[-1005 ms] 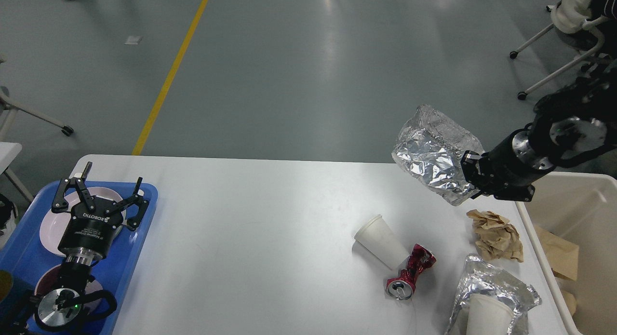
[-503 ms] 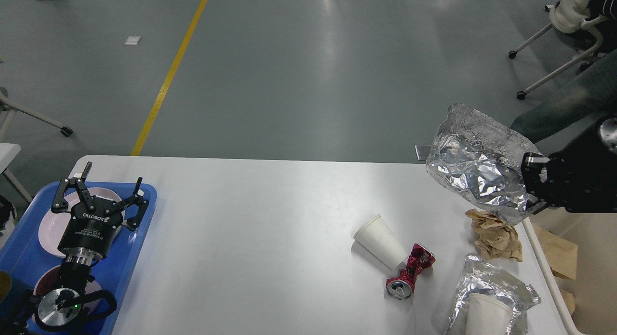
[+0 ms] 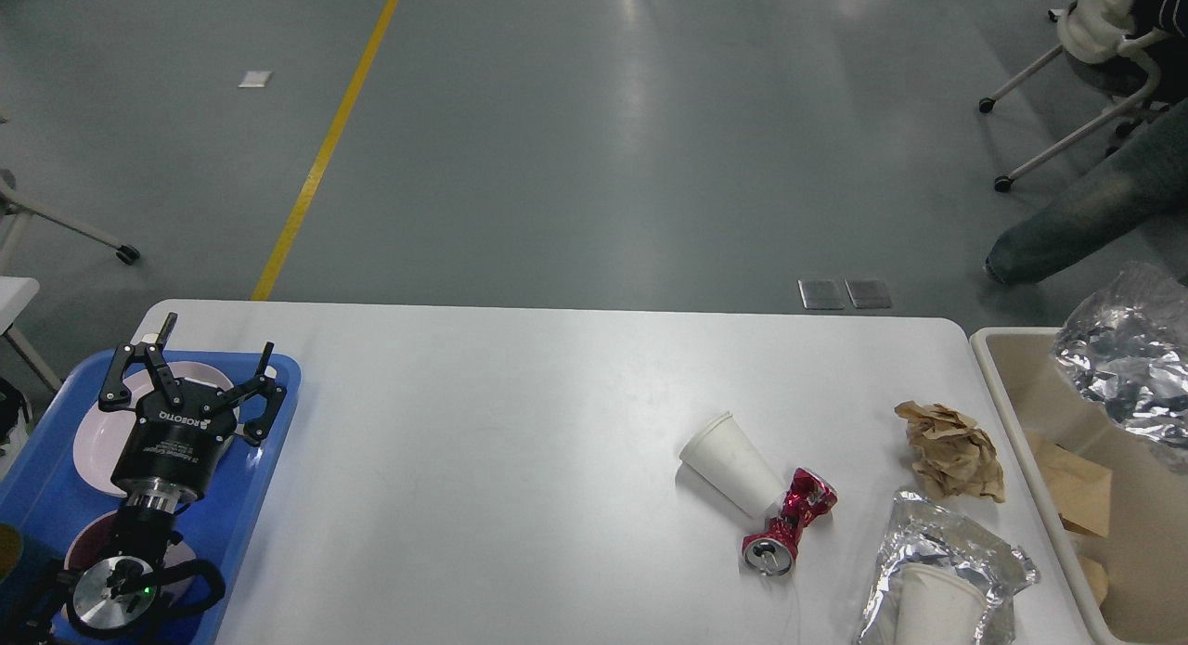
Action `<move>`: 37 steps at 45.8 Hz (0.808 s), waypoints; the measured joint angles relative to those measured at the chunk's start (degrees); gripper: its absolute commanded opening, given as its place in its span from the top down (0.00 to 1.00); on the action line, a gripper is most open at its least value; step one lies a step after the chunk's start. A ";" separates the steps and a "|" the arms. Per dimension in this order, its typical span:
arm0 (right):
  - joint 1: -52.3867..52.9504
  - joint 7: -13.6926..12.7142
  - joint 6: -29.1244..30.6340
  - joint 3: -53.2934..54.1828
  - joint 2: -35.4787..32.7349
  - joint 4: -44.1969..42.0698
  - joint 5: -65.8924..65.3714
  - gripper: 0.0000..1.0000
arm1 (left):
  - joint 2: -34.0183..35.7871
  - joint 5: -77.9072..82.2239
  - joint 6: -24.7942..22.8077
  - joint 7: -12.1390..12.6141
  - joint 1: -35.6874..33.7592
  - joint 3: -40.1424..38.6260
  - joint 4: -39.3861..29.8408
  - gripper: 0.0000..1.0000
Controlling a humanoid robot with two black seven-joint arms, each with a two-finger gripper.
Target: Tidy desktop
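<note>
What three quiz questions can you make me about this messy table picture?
1. True or false: the white paper cup near the middle of the desktop stands upright.
2. Which thing touches that cup? A) the crushed red can B) the crumpled brown paper C) the blue tray
3. Fill in: the left gripper hovers over a pink ____ in the blue tray.

Key:
1. False, it lies on its side.
2. A. The can lies against the cup's narrow end.
3. Plate.
</note>
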 measured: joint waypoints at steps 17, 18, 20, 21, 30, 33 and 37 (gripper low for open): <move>-47.17 -2.54 -8.92 31.60 7.46 -39.39 0.74 1.00 | -0.01 0.00 0.02 0.00 0.00 0.00 0.00 0.03; -49.80 -3.20 -9.16 33.08 9.04 -42.66 0.75 1.00 | -0.01 0.00 0.02 0.00 0.00 0.00 0.00 0.03; -53.73 -4.23 -9.53 35.17 11.43 -47.49 0.76 1.00 | -0.01 0.00 0.02 0.00 0.00 0.00 0.00 0.03; -55.97 -4.80 -9.87 36.39 12.79 -50.18 0.75 1.00 | -0.01 -0.01 0.02 0.00 0.00 0.00 0.00 0.03; -63.89 -7.28 -13.94 42.47 17.62 -56.82 0.76 1.00 | -0.01 0.00 0.07 -0.01 -0.08 0.00 0.00 0.03; -65.03 -7.60 -14.89 43.04 18.21 -56.96 0.76 1.00 | -0.01 0.00 0.07 -0.01 -0.09 0.00 0.00 0.03; -65.79 -7.77 -15.32 43.39 18.62 -57.15 0.75 1.00 | -0.01 0.00 0.07 -0.01 -0.09 0.00 0.00 0.03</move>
